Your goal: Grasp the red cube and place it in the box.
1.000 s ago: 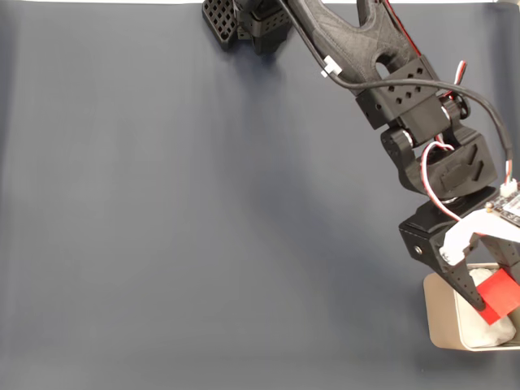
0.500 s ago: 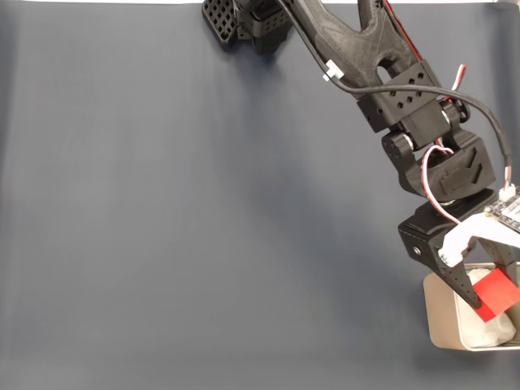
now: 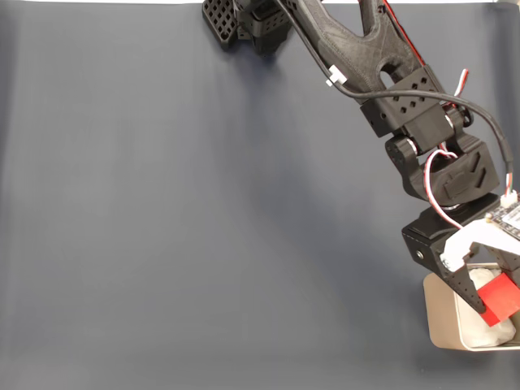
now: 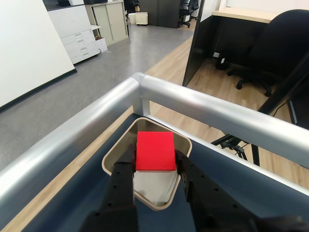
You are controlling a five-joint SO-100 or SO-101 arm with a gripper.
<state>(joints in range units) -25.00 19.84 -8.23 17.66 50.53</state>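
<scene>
Lower right of fixed view: gripper (image 3: 487, 302) clamped on red cube (image 3: 500, 298), held above box (image 3: 443, 321) at table edge. Wrist view: cube (image 4: 155, 151) between fingers (image 4: 122, 181) over padding; rail (image 4: 203, 108) just beyond box (image 4: 118, 151). Left: bare mat (image 3: 179, 211). Versus 1.0 s ago: cube slightly lower.

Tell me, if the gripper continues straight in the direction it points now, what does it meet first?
Probably the far rim of the box or the rail just beyond it. The gripper holds the red cube above the box opening and points mostly level, slanting slightly down across it, though depth is unclear.
</scene>
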